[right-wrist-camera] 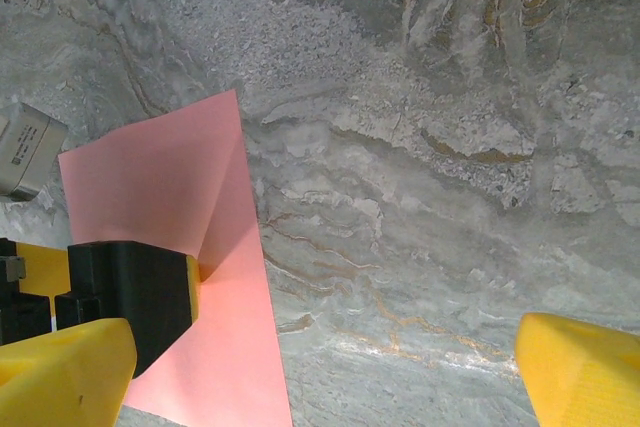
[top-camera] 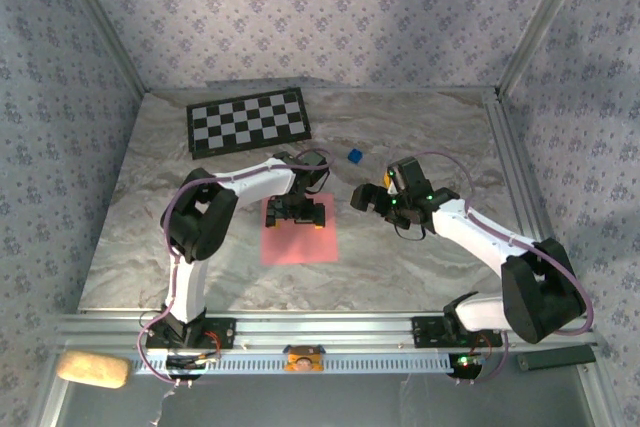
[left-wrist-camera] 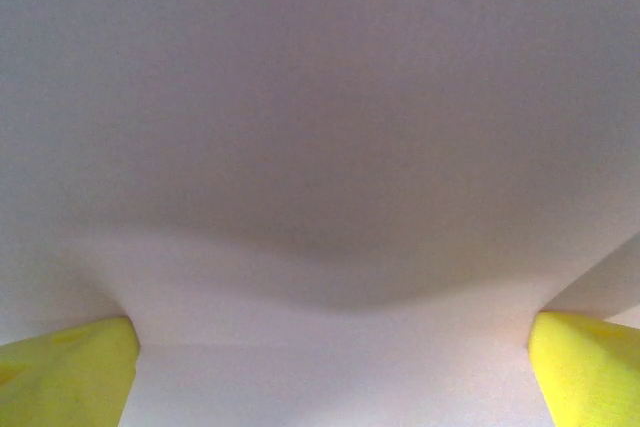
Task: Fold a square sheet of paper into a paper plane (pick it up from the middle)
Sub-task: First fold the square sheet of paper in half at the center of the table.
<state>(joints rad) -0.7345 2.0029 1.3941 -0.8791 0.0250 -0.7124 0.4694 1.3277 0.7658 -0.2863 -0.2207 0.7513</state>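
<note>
The square sheet of paper (top-camera: 300, 240) lies near the centre of the counter (top-camera: 420, 267), a plain salmon square with no plane shape, so I judge every fold is left to do. My left claw (top-camera: 296, 215) presses on its middle, jaws spread wide, clamping nothing. My right claw (top-camera: 372, 197) hangs at its 2 o'clock, equally wide and empty. From above the sheet looks flat. My left wrist view shows it bowing up between my fingers (left-wrist-camera: 70, 377), and my right wrist view shows a faint ridge running to a corner.

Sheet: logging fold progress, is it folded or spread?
Spread: the sheet lies flat as a square, puckered only between the open left gripper's jaws.
</note>
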